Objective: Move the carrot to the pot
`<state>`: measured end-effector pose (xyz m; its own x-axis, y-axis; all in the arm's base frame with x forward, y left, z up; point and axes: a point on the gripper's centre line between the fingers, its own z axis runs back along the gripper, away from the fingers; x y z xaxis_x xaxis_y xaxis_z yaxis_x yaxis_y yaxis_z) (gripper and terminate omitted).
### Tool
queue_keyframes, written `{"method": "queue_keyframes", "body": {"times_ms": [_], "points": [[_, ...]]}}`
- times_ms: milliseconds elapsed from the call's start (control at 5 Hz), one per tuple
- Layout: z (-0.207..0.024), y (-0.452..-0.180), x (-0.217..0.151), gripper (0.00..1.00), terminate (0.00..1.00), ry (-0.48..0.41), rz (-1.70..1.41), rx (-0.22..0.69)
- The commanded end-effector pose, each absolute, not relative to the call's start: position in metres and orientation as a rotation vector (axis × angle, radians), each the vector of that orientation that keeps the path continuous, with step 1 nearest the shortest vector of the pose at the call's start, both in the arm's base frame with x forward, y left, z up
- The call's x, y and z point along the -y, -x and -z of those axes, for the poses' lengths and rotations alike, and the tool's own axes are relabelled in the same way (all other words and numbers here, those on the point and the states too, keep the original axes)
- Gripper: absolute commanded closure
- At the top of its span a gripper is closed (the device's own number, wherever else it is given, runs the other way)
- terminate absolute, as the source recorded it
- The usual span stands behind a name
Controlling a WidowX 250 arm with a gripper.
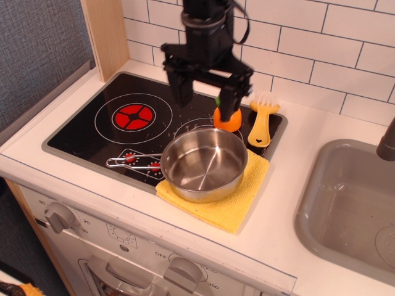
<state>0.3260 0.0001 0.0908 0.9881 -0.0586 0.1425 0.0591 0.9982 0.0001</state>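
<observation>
**Robot claw above a toy stove, carrot behind the pot**

A black robot gripper (206, 94) hangs in the upper centre of the frame, its two fingers spread apart and holding nothing. The carrot (228, 117) stands upright just behind the far rim of the pot (203, 164), partly hidden by the right-hand finger (contact unclear). The pot sits on a yellow cloth (231, 206) at centre frame. A yellow brush (261, 123) lies right of the carrot.
</observation>
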Motion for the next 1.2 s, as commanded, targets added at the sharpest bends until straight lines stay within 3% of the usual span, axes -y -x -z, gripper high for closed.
{"method": "queue_keyframes", "body": {"times_ms": [0,200,600,800,1000], "points": [[-0.092,-0.374,0.006,0.00,0.00,-0.033,0.087,0.207],[-0.066,-0.392,0.002,0.00,0.00,-0.045,0.068,0.165],[-0.040,-0.402,-0.005,0.00,0.00,-0.026,0.043,0.119],[-0.056,-0.400,-0.004,1.00,0.00,-0.013,0.057,0.156],[-0.083,-0.400,-0.003,1.00,0.00,-0.006,0.064,0.211]]}}
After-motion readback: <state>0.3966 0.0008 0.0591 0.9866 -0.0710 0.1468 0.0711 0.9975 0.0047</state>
